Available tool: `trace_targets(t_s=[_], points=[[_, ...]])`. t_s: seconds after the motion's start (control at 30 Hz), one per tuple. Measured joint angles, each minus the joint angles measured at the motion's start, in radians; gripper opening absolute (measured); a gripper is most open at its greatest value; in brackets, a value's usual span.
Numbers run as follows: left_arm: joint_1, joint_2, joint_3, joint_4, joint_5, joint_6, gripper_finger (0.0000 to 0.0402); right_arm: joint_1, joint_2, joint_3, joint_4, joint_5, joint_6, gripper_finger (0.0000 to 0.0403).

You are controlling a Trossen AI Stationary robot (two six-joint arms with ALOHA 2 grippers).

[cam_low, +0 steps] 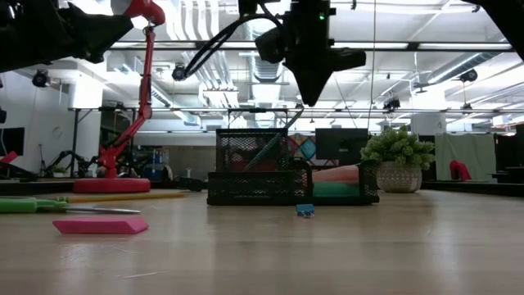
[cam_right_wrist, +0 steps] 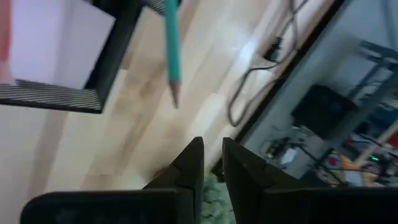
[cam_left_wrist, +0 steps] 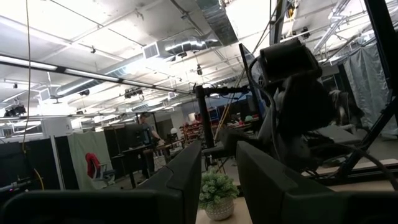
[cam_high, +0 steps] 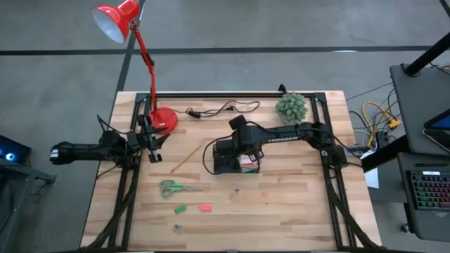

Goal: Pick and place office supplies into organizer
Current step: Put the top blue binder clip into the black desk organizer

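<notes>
The right gripper hangs above the organizer at mid-table, its arm reaching in from the right edge; in the right wrist view its fingers stand slightly apart with a narrow gap and nothing between them; the teal pen shows just ahead of those fingers, leaning out over the organizer's black rim, free of the grip. In the low view the pen slants inside the taller mesh compartment, directly beneath the gripper; a pink and green block lies in the lower compartment beside it. The left gripper waits well off to the left of the organizer, near the red lamp's base; its fingers are parted and hold nothing. Outside the organizer, on the table nearer the front edge than the right gripper: the green-handled scissors, a small green piece, a pink piece; the yellow pencil lies between the two grippers; a tiny blue piece sits just in front of the organizer; the small plant stands behind the right arm.
</notes>
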Motion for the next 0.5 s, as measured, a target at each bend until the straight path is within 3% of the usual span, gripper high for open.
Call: trace_targets(t_s=[0.13,0.27,0.4,0.5], points=[[0.0,0.0,0.0,0.001,0.0,0.0,0.0089,0.012,-0.004,0.063,-0.001,0.043,0.059,0.005],[0.0,0.0,0.0,0.001,0.0,0.0,0.0089,0.02,-0.016,0.167,0.003,-0.001,0.168,0.005],[0.0,0.001,0.0,0.0,0.0,-0.001,0.0089,0.023,-0.017,0.292,0.02,-0.188,0.273,0.005],[0.0,0.001,0.0,-0.001,0.0,-0.001,0.0089,0.041,-0.035,0.311,0.109,-0.359,0.298,0.005]])
